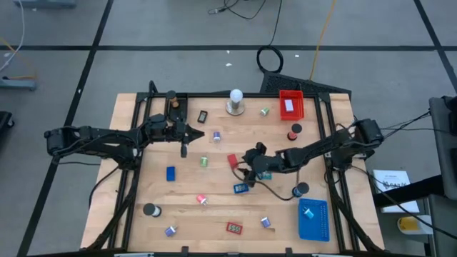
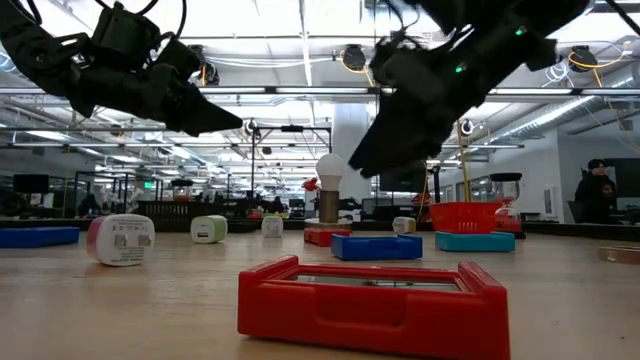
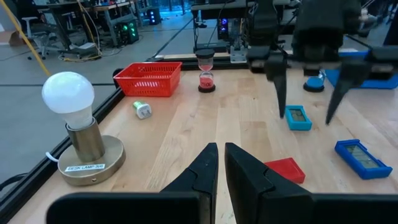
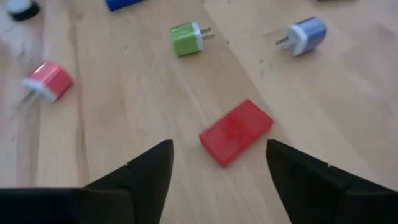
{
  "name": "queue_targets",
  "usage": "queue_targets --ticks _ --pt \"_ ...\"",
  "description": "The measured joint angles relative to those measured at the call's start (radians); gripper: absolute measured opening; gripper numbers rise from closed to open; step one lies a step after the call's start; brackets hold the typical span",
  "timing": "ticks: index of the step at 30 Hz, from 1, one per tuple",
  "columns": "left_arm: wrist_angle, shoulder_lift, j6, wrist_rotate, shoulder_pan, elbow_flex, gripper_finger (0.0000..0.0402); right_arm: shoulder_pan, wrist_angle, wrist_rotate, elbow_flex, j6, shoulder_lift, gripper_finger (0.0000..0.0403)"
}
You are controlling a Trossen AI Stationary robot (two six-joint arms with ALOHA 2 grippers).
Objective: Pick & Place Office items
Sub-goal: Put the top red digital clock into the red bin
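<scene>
From the right wrist view the right gripper [image 4: 217, 165] hung just above the table [image 4: 112, 118] with its fingers spread wide and grasping nothing; the red block [image 4: 236, 132] lay flat between them and slightly ahead, touching neither. It looked like a small, stiff, smooth-faced plastic slab — probably light and a little slippery — so the surest hold would be across its two long edges. Farther on, at about eleven o'clock from the block, sat a green plug-shaped piece [image 4: 186, 38], at one o'clock a purple one [image 4: 304, 35], and at nine o'clock a pink one [image 4: 48, 81] — all hard, blocky, with thin prongs. In the high view the left gripper [image 1: 187, 133] waited toward the table's far left, fingers clenched shut on nothing.
</scene>
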Motion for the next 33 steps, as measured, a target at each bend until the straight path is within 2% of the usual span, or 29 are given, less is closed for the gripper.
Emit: queue_targets --ticks 7,11,22,33 --pt "0.002 0.000 0.000 0.000 0.000 0.000 0.0037 -0.040 -0.245 -0.007 0.249 0.077 0.183 0.0272" --pt "0.005 0.000 0.000 0.000 0.000 0.000 0.0037 -0.058 -0.301 -0.036 0.348 0.132 0.262 0.0277" --pt "0.007 0.000 0.000 0.000 0.000 0.000 0.0037 -0.078 -0.334 0.002 0.363 0.245 0.297 0.0310" --pt "0.013 0.000 0.000 0.000 0.000 0.000 0.0037 -0.079 -0.367 -0.003 0.365 0.248 0.339 0.0292"
